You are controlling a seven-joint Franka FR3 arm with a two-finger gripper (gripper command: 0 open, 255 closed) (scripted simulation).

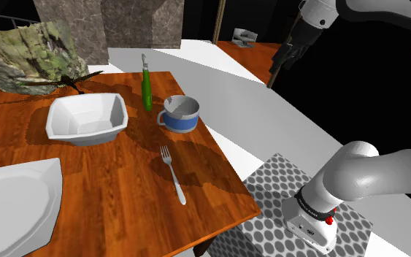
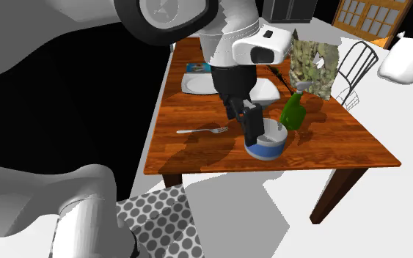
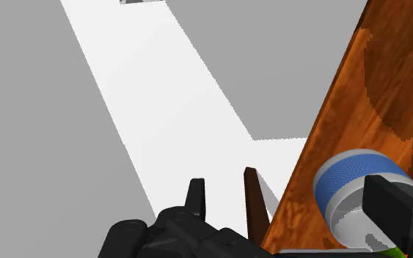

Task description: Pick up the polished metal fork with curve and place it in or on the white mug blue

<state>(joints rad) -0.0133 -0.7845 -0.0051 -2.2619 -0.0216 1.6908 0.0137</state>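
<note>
claw [image 1: 279, 69] is wide open, holding nothing, well apart from the fork [image 1: 172, 174]; I'd bring it over the surface [image 1: 123, 190], straddle the fork's middle crosswise, then drop straight down

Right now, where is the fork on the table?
In the shoulder view the fork lies flat on the wooden table, apart from the blue-banded mug and nearer the camera, tines pointing roughly toward it.

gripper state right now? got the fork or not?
Gripper: open, fingers apart, holding nothing. The fork lies flat on the table.
</note>
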